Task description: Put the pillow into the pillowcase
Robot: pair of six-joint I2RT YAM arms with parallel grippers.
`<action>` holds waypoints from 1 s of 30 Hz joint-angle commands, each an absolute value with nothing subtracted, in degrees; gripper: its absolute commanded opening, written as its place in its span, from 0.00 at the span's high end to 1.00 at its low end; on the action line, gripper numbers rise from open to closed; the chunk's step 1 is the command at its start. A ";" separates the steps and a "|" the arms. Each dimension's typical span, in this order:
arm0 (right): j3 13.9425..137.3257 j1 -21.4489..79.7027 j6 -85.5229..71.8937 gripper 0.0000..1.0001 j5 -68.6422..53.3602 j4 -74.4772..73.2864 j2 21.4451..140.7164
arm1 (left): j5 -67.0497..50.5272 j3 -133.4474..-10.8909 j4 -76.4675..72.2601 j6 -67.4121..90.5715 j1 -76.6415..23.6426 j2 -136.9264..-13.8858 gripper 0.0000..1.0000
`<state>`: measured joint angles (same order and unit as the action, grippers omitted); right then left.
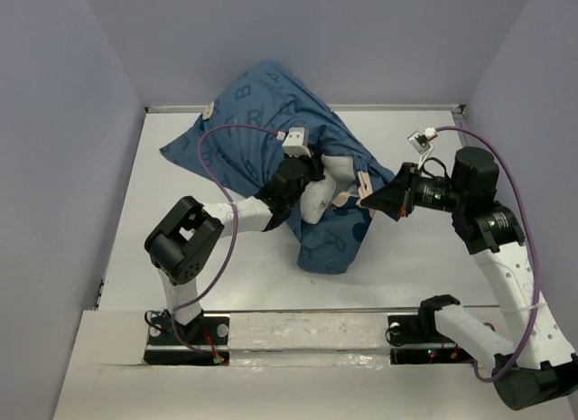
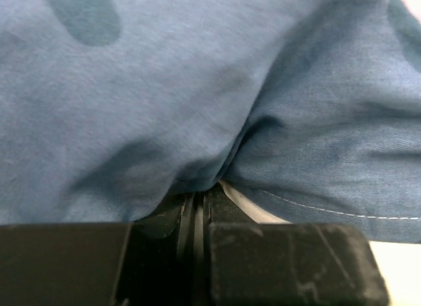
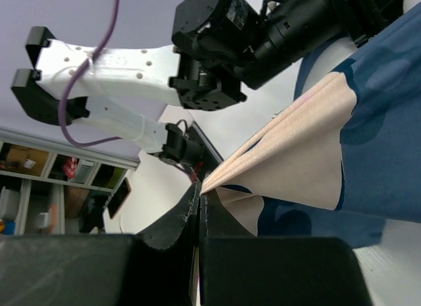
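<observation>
The dark blue pillowcase (image 1: 253, 122) lies bunched across the middle of the table, bulging toward the back left. Part of the white pillow (image 1: 318, 196) shows at its open end, between the two grippers. My left gripper (image 1: 312, 172) is at that opening, its jaws shut on a fold of the pillowcase (image 2: 197, 89); a thin white strip (image 2: 253, 207) shows just beside the left gripper (image 2: 205, 191). My right gripper (image 1: 364, 194) is shut on the pillowcase's edge to the right. In the right wrist view the right gripper (image 3: 199, 191) pinches a peach-coloured part of the pillowcase (image 3: 309, 154), pulled taut.
Lilac walls close off the white table (image 1: 433, 248) on three sides. A metal rail (image 1: 307, 325) with both arm bases runs along the near edge. Purple cables (image 1: 212, 158) loop off each arm. The left arm (image 3: 118, 62) crosses the top of the right wrist view.
</observation>
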<state>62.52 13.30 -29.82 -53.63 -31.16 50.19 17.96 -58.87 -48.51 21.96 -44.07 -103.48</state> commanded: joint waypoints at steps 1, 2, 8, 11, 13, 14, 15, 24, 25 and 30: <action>68.20 17.13 -45.35 1.00 -82.70 -18.37 42.45 | 28.66 -56.70 -47.01 22.76 -34.46 -109.16 1.00; 66.72 17.14 -44.57 1.00 -80.53 -19.59 41.41 | 27.61 -55.99 -47.63 22.85 -34.54 -107.59 1.00; 58.45 17.14 -29.03 0.93 -40.24 -43.31 46.31 | 23.03 -49.75 -48.69 25.32 -39.36 -98.63 1.00; 60.28 17.14 -22.35 0.66 -24.80 -47.98 48.95 | 21.89 -46.24 -47.99 26.10 -43.67 -94.58 1.00; 65.70 17.14 -20.14 0.38 -24.43 -48.43 49.13 | 20.05 -43.26 -48.51 27.15 -44.12 -93.26 1.00; 67.48 17.14 -18.13 0.32 -24.87 -48.43 49.22 | 19.69 -42.55 -48.78 28.29 -44.30 -92.64 1.00; 69.24 17.14 -16.97 0.27 -26.00 -48.25 49.83 | 18.90 -41.41 -49.74 28.56 -44.30 -92.64 1.00; 68.64 29.35 -11.87 0.84 -30.33 -37.18 65.63 | 14.15 -42.27 -49.83 27.16 -44.47 -91.41 1.00; 68.56 30.14 -11.52 0.95 -29.80 -36.74 69.13 | 13.72 -42.36 -49.66 26.98 -44.47 -91.06 1.00; 67.33 32.16 -7.57 0.82 -25.05 -36.30 74.43 | 12.31 -42.89 -49.57 26.02 -44.39 -90.62 1.00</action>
<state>68.12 30.94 -12.25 -29.71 -38.52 73.82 9.82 -42.98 -51.53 28.29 -46.00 -92.40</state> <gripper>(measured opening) 0.038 0.145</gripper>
